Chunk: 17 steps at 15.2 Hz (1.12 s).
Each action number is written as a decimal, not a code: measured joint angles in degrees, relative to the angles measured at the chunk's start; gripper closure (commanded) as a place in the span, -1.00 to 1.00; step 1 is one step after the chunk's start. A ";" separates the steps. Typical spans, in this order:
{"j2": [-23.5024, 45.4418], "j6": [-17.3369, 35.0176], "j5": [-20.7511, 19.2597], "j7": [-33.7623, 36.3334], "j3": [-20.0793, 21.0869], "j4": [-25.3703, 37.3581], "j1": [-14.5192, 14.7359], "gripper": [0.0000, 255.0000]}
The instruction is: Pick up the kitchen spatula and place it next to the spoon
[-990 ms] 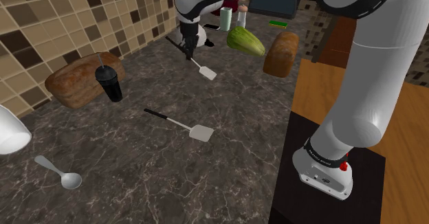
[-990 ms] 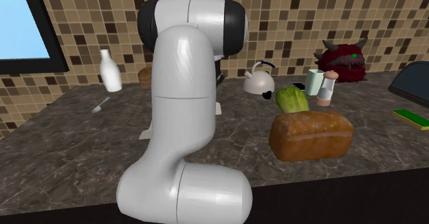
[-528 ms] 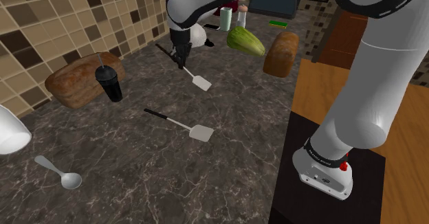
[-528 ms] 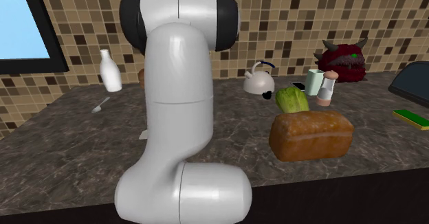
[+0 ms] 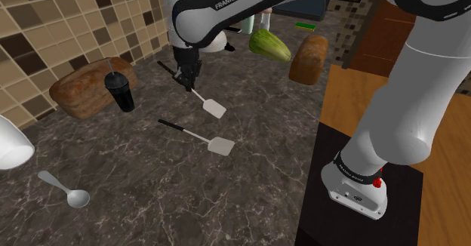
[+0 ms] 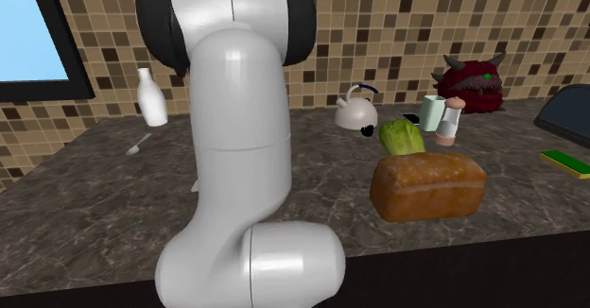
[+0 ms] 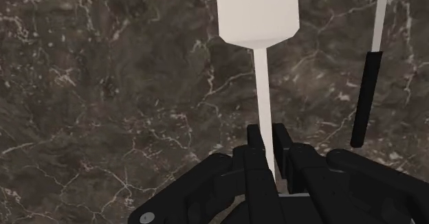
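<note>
Gripper [image 5: 189, 81] is clamped on the spatula [image 5: 215, 108]. In the wrist view both fingers [image 7: 255, 141] pinch its thin white shaft. The blade points away from the hand, and its far end is cut off by the picture's edge. In the shoulder view the spatula slants, the black handle poking out past the gripper toward the tiled wall and the grip point itself hidden by the fingers. Cannot tell whether the blade clears the counter [image 5: 151, 214].

Second spatula [image 5: 220, 145] lies flat on the counter, just beside the held one and apart from it. Spoon [image 5: 76, 198] is well apart, at the shoulder view's lower left.

In the second exterior view the arm [image 6: 236, 164] blocks the counter's middle.
</note>
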 measured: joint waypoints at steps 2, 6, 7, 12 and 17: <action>-0.45 0.34 -0.37 3.02 1.18 -0.86 1.68 1.00; -0.10 -0.23 -1.19 8.73 3.39 -0.06 4.84 1.00; 0.02 -0.19 -1.35 9.84 3.81 0.00 5.44 1.00; 1.28 -0.52 -2.59 16.70 6.29 1.26 9.30 1.00; 3.75 -1.83 -4.21 23.69 8.62 4.64 13.45 1.00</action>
